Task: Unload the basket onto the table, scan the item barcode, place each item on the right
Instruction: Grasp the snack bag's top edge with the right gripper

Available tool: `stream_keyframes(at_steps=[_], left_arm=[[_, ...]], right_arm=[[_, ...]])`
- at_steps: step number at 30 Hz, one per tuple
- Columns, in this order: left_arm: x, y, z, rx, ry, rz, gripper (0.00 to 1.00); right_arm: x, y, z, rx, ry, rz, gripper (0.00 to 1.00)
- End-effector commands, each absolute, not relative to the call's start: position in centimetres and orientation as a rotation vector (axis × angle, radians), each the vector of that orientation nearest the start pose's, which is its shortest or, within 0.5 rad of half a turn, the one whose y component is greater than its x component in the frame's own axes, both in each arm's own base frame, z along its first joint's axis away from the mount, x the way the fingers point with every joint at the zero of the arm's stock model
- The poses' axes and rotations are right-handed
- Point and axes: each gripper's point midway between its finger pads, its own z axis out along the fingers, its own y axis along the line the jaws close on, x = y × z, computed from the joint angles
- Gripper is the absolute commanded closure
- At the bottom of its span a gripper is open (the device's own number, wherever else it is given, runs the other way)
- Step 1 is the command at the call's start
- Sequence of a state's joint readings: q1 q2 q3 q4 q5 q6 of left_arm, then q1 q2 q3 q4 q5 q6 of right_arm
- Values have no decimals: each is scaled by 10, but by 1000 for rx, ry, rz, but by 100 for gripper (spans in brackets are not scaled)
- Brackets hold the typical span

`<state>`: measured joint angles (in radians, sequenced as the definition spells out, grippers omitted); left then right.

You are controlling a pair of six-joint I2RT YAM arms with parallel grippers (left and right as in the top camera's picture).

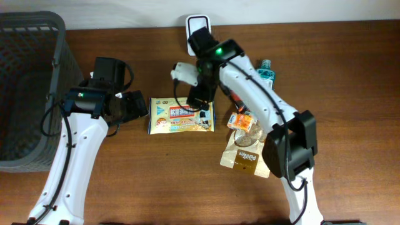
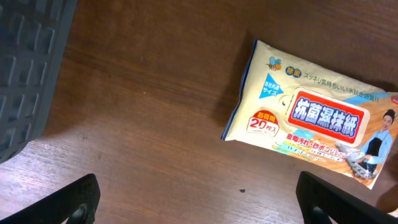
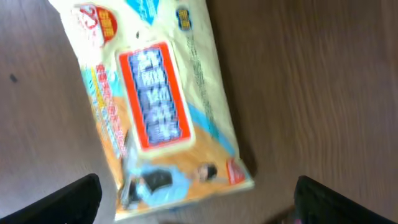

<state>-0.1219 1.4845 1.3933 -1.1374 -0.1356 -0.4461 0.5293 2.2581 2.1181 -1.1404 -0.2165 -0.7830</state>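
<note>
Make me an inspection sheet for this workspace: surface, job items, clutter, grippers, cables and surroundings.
Surface: brown wooden table, bare wood between the items.
Job's things: wet-wipes pack lying flat, label up, no barcode showing; white handheld device, likely the scanner, behind it by the right arm.
Clutter: brown snack bag, orange packet, blue bottle, grey basket at the left edge.
Grippers: left gripper open beside the pack; right gripper open over the pack; neither holds anything.
Cables: black cables run along both arms.
Surroundings: pale wall beyond the far edge.

Wood table: wipes pack, grey basket, snack packets, perhaps bottle.
</note>
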Motion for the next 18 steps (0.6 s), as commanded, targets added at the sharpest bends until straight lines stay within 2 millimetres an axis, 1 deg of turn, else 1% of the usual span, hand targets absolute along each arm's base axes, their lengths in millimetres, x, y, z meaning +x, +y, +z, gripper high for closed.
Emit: stream_keyframes(at_steps=[1,6,8,11,14,16,18], left_arm=[[330,-14,191,-500,2705,50,1],[330,-14,191,-500,2705,50,1],[330,-14,191,-500,2705,50,1],[330,-14,191,-500,2705,50,1],[330,-14,191,-500,2705,50,1],[330,-14,191,-500,2705,50,1],[330,-14,191,-500,2705,50,1]], right_arm=[[413,300,99,-1856,2101,254,1],[400,305,75,-1969,2058,272,1],[396,306,67,-1987,2066,280,1],[390,312,63,-1990,2059,354,1],[384,322,65,-2004,2004,443,1],[388,326,67,-1991,1983,446,1],[391,328,63,-1987,1976,442,3]])
